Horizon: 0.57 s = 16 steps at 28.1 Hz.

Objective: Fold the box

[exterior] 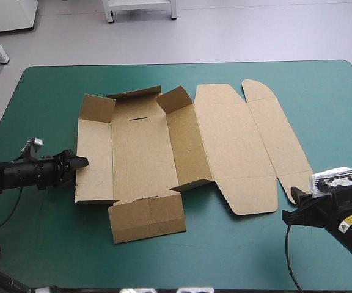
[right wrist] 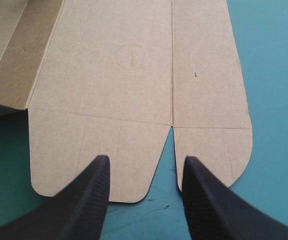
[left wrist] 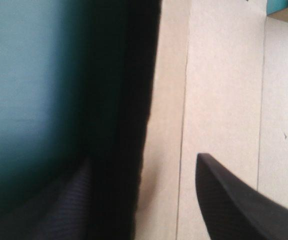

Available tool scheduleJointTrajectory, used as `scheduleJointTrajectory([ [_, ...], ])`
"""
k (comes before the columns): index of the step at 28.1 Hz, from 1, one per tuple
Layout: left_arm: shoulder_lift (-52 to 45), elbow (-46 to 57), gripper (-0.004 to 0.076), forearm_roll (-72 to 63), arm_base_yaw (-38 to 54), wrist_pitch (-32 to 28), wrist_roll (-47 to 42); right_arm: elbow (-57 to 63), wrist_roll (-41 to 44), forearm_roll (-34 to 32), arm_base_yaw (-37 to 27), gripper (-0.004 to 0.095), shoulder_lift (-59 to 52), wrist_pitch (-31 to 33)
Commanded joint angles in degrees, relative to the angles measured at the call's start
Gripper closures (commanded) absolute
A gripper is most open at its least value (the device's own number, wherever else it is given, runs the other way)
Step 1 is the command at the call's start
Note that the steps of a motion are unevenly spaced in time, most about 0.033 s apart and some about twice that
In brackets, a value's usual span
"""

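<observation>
Teal-green cover (exterior: 322, 110); open left tool (exterior: 82, 162) straddles box (exterior: 140, 152) wall, open right tool (right wrist: 144, 162) overhangs flaps (right wrist: 94, 150).

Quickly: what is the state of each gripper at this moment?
Left gripper: open, at the left wall of the box.
Right gripper: open, over the end flaps of the box, holding nothing.

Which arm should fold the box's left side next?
Left, probably. The left gripper sits at the box's left side, fingers open astride its edge. The right gripper is open over the lid flaps, far across.
</observation>
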Motion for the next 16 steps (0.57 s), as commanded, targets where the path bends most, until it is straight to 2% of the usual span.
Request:
scheduleJointTrajectory([
  [1,0.0,-0.9,0.0308,-6.1,-4.4,1.1,1.3,-2.1,0.0,-0.1,-0.3,0.0476,0.5,-3.3],
  [7,0.4,-1.1,0.0349,-14.3,-8.9,-1.8,4.3,-2.1,0.0,-0.1,-0.3,0.0477,0.5,-3.3],
  [10,0.4,-1.1,0.0415,-13.6,-9.1,-1.9,4.3,-2.1,0.0,-0.1,-0.3,0.0477,0.5,-3.2],
  [13,0.4,-1.1,0.0548,-12.7,-9.2,-1.2,4.5,-2.1,0.0,-0.1,-0.3,0.0477,0.5,-3.1],
  [16,0.4,-1.1,0.0736,-13.1,-9.2,-0.3,5.8,-2.1,0.0,-0.1,-0.3,0.0483,0.5,-3.0],
])
